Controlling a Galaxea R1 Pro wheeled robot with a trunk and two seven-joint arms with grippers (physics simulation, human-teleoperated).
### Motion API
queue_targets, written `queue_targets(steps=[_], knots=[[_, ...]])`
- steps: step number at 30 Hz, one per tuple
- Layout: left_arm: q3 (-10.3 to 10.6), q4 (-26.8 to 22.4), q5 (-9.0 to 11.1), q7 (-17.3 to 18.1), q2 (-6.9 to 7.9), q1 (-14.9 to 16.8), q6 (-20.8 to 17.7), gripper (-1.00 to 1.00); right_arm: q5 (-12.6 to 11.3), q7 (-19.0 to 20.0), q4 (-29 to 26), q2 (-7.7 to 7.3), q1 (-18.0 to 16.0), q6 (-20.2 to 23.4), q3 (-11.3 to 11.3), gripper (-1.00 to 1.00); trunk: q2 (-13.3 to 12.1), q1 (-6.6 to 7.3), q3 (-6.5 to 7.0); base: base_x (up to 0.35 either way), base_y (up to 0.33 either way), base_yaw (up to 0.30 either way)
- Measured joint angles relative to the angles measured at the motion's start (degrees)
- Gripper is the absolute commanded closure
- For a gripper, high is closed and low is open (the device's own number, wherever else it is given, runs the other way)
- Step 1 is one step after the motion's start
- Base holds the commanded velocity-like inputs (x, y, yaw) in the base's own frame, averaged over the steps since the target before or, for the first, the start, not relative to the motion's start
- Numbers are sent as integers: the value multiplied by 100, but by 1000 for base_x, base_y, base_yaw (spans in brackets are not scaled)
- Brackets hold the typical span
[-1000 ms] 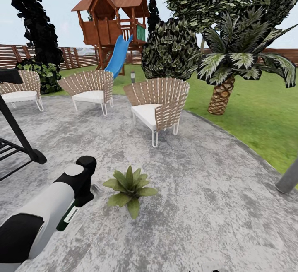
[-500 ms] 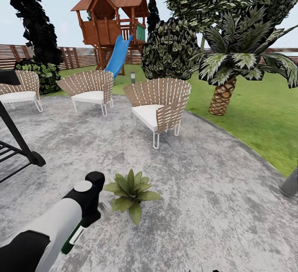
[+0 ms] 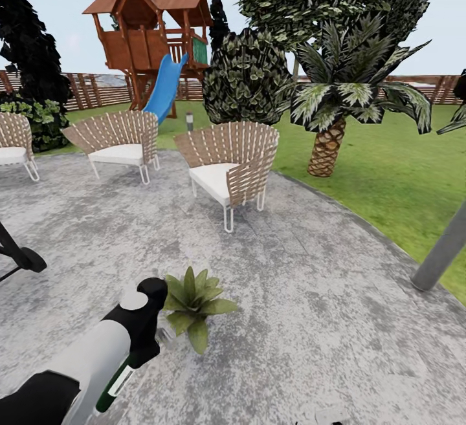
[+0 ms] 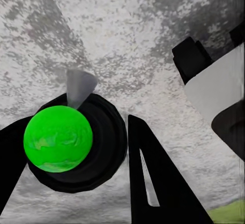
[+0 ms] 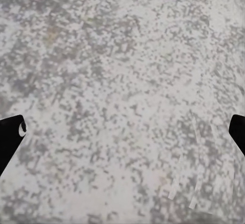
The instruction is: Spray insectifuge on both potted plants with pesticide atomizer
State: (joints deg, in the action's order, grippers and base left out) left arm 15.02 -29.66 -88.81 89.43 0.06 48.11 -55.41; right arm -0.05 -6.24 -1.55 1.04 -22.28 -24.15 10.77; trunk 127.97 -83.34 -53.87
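Sprawling green speckled potted plant [image 3: 193, 300] low on grey patio [image 3: 310, 295].

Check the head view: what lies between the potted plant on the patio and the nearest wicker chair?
Bare speckled paving: nothing stands between the potted plant and the nearest wicker chair in the head view.

You are swinging the head view rightward, so the chairs are sliding left. Your left arm [image 3: 97, 360] is closing on the potted plant [image 3: 193, 299].

potted plant [image 3: 192, 302] on patio [image 3: 310, 308], chairs [image 3: 228, 165] behind
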Motion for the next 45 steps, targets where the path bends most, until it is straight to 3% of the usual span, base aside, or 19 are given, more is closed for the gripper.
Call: queue_targets(steps=[3,6,14,23,26,29,31,38,45], knots=[[-5,-27,-1,-1,-166,-247,-8,100,3,0,0,0,2,0,0,-100,0,0,0,0,0,0],[2,-93,9,-1,-381,-229,-23,100,3,0,0,0,2,0,-4,-100,0,0,1,0,0,0],[5,-204,0,-1,-796,421,-33,100,4,0,0,0,-1,0,-6,-100,0,0,1,0,0,0],[18,-158,-19,-1,-768,-15,-36,100,4,0,-1,0,5,0,-3,-100,0,0,1,0,0,-116],[9,-240,-15,-1,-826,105,-54,100,4,0,0,0,1,0,-1,-100,0,1,1,0,0,-14],[-22,-279,5,-2,-841,618,-66,100,4,0,0,0,0,0,-1,-100,0,1,2,0,0,-2],[-34,-262,24,-1,-831,768,-62,100,4,0,0,0,0,0,-1,-100,0,0,1,0,0,0],[-23,-249,40,-1,-902,696,-57,100,4,0,0,0,-1,0,0,-100,0,0,1,11,4,0],[-15,-183,71,-1,-913,644,-50,100,4,0,2,0,1,0,0,-100,0,4,1,289,18,0]])
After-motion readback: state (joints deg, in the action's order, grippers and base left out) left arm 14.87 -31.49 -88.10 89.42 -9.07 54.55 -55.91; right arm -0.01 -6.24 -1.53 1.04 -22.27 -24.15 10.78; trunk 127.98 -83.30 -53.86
